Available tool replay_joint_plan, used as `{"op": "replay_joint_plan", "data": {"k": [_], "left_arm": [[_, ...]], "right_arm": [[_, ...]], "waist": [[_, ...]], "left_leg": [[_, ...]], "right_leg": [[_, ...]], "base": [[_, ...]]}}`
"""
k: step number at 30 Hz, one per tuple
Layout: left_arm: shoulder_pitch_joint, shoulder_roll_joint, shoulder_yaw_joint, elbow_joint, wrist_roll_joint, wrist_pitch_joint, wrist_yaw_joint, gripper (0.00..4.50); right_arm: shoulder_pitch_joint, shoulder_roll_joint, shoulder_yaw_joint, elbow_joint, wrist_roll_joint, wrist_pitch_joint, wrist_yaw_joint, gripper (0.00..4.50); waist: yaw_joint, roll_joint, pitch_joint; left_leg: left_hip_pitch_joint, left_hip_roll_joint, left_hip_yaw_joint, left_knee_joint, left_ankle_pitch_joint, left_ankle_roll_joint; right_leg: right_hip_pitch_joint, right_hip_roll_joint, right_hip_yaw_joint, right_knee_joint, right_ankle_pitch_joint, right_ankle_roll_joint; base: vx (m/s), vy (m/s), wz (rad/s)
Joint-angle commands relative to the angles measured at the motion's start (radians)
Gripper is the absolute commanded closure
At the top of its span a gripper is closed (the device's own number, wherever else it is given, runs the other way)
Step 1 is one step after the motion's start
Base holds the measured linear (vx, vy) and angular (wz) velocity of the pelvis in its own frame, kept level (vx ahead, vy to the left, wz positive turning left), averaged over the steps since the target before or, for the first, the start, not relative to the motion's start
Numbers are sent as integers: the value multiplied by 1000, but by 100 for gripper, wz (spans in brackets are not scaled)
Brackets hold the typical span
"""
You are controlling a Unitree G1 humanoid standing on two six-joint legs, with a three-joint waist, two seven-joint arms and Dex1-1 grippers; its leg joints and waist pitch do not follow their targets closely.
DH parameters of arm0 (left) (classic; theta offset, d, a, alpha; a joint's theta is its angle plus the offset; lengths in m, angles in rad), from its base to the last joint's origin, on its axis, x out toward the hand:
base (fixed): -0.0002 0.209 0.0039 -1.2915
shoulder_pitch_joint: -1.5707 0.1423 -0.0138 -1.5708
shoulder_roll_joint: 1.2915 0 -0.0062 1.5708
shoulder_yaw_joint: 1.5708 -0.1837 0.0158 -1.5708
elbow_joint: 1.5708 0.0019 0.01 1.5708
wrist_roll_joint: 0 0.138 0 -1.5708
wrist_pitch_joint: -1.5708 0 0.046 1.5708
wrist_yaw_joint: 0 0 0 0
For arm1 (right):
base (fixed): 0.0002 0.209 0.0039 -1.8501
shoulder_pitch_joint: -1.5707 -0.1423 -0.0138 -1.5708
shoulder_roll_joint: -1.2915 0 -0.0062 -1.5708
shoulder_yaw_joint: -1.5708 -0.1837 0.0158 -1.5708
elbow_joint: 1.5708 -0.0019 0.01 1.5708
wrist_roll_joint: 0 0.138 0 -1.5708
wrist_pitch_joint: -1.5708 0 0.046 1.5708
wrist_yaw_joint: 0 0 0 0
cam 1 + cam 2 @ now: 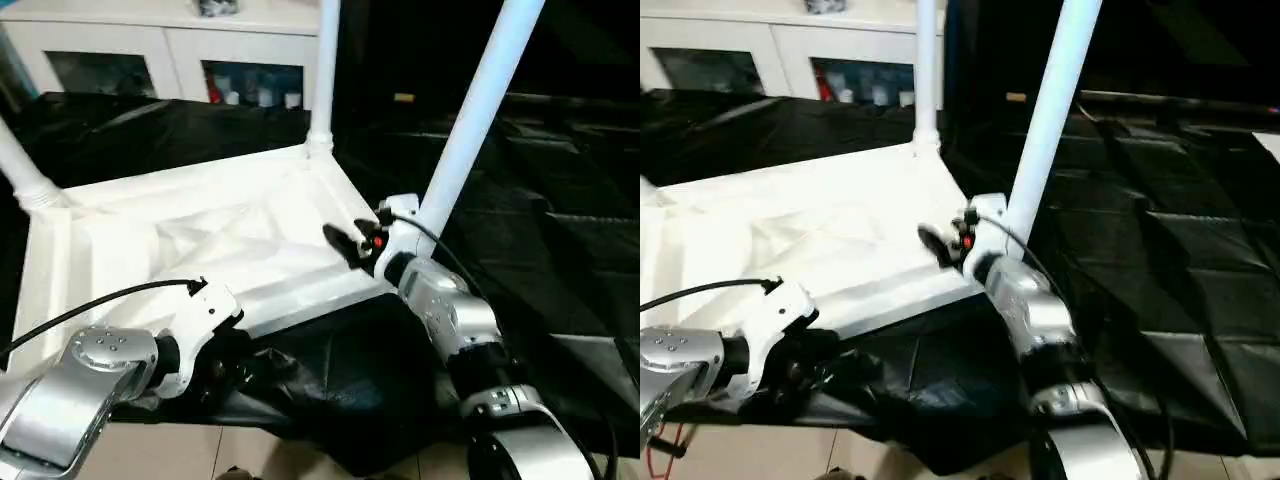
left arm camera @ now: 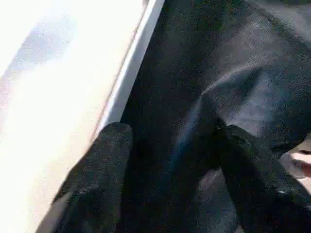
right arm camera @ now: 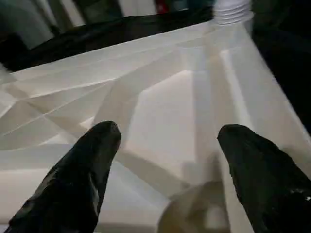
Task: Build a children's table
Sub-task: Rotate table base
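While no writing can be read anywhere, the left gripper (image 2: 170, 160) hangs spread and empty over black sheeting (image 1: 330, 390) at the near edge of the upturned tabletop (image 1: 230, 240). Further on, the right gripper (image 3: 170, 145) gapes empty above the ribs beside a standing leg (image 1: 470, 120). Beyond, a cabinet (image 1: 170, 50) holds blurred items behind glass.

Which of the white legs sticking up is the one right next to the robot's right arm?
Find the big white tabletop lying upside down on the black cloth. Three legs rise from its corners. Yours is the leg at the near right corner, beside the right gripper; it leans and looks thickest, unlike the far leg by the cabinet.
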Motion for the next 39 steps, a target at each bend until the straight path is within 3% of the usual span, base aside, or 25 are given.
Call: {"op": "replay_joint_plan", "data": {"k": [1, 7, 14, 15, 16, 17, 19, 24, 27, 30, 34, 38, 39], "left_arm": [[9, 25, 4, 36, 41, 2, 36, 110], [5, 27, -6, 73, 43, -17, 96, 66], [-48, -40, 58, 152, 60, -108, 188, 13], [-48, -41, 62, 153, 57, -112, 192, 6], [-48, -45, 72, 157, 52, -122, 198, 6], [-48, -46, 75, 160, 48, -129, 204, 6], [-48, -49, 89, 169, 43, -150, 219, 6], [-6, -79, 182, 136, -36, -187, 188, 6], [75, -79, 268, 104, -71, -235, 179, 6], [131, -97, 360, 94, -96, -262, 200, 6], [166, -105, 420, 81, -106, -301, 208, 6], [200, -130, 481, 43, -155, -331, 209, 6], [229, -141, 506, 22, -170, -355, 212, 6]], "right_arm": [[-12, -33, -64, 49, -6, -29, -66, 81], [-54, -68, -97, 137, -14, -76, -112, 81], [-109, -146, -121, 236, -19, -141, -127, 81], [-113, -154, -122, 245, -23, -147, -125, 81], [-121, -170, -126, 260, -25, -154, -125, 81], [-128, -178, -130, 274, -26, -160, -126, 81], [-142, -200, -141, 300, -26, -173, -128, 81], [-156, -251, -113, 346, -52, -207, -63, 81], [-128, -256, -64, 312, -78, -230, 26, 81], [-89, -243, -42, 253, -75, -252, 93, 81], [-30, -224, -17, 165, -60, -263, 143, 81], [56, -214, 6, 35, -27, -249, 228, 81], [129, -226, 33, -76, 0, -222, 297, 81]], "waist": [[-3, 15, -58], [8, 13, -59], [18, 9, -66], [19, 8, -66], [21, 22, -68], [17, 15, -69], [19, 13, -73], [18, 16, -74], [12, 11, -72], [4, 7, -67], [0, 5, -61], [1, 4, -59], [2, 4, -60]], "left_leg": [[19, 14, 2, -75, -251, -33], [22, 14, 2, -74, -277, -39], [13, 12, 1, -68, -233, -31], [11, 12, 1, -67, -220, -27], [11, 12, -1, -65, -206, -28], [8, 11, 1, -63, -201, -26], [6, 10, 1, -60, -176, -19], [1, 8, 3, -54, -151, 1], [-3, 11, 3, -54, -162, 20], [0, 14, 4, -58, -194, 30], [6, 18, 1, -65, -253, 28], [6, 21, -1, -69, -263, 27], [8, 20, -1, -69, -268, 27]], "right_leg": [[34, -49, 46, -71, -245, -175], [29, -46, 46, -72, -277, -154], [39, -48, 44, -65, -225, -155], [40, -47, 43, -63, -212, -157], [41, -47, 42, -58, -190, -164], [42, -44, 41, -58, -163, -172], [46, -43, 40, -52, -119, -184], [52, -44, 38, -46, -61, -221], [54, -45, 38, -50, -78, -228], [50, -43, 38, -59, -136, -222], [42, -44, 39, -69, -238, -199], [41, -44, 42, -70, -250, -185], [40, -44, 42, -72, -257, -180]], "base": [[0, 0, 0], [0, 0, 0], [0, 0, 0], [0, 0, 0], [0, 0, 0], [0, 0, 0], [0, 0, 0], [0, 0, 0], [0, 0, 0], [0, 0, 0], [0, 0, 0], [0, 0, 0], [0, 0, 0]]}}
